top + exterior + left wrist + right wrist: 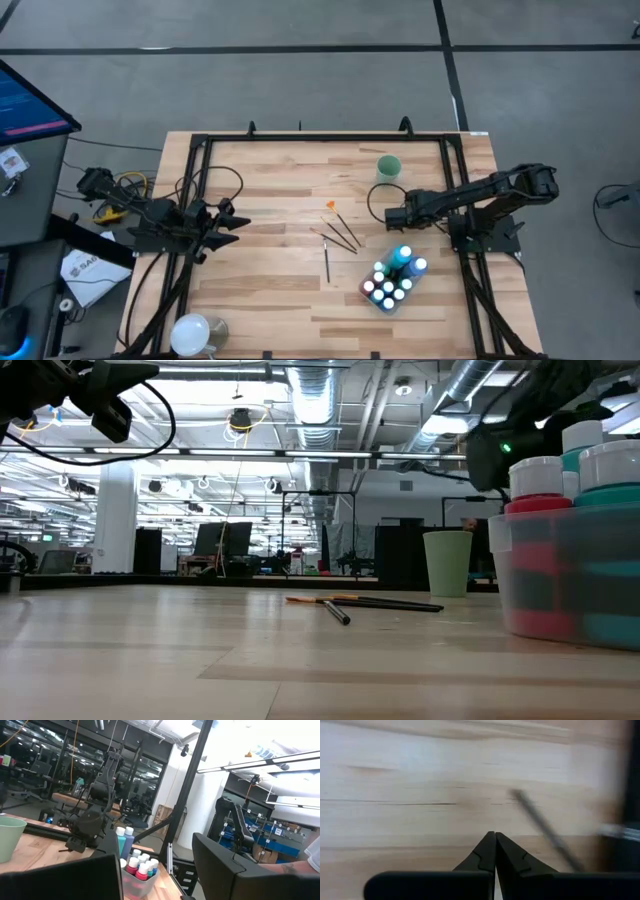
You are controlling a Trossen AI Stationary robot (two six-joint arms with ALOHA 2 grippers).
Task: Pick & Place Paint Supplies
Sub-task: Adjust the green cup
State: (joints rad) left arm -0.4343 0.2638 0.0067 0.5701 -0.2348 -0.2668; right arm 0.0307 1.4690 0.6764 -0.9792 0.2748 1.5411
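High view: bottles [392, 280] sit packed in the tub [366, 291] near the table's [270, 175] right edge; brushes [340, 235] lie mid-table. Right hand [390, 216] pinched shut, empty (hovering beside them). Left hand [236, 223] part open, waiting at the left edge. Brush pickup seems next: open first, then descend.

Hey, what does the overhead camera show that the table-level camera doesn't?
Only the high view: both arms whole, the left gripper at the table's left side, the right gripper shut near the middle, and the tub's bottle caps seen from above. Only the low view: the room behind the table and the clear tub's side wall. Both: the pale green cup, the paintbrushes lying on the wood, and the paint bottles in the tub.
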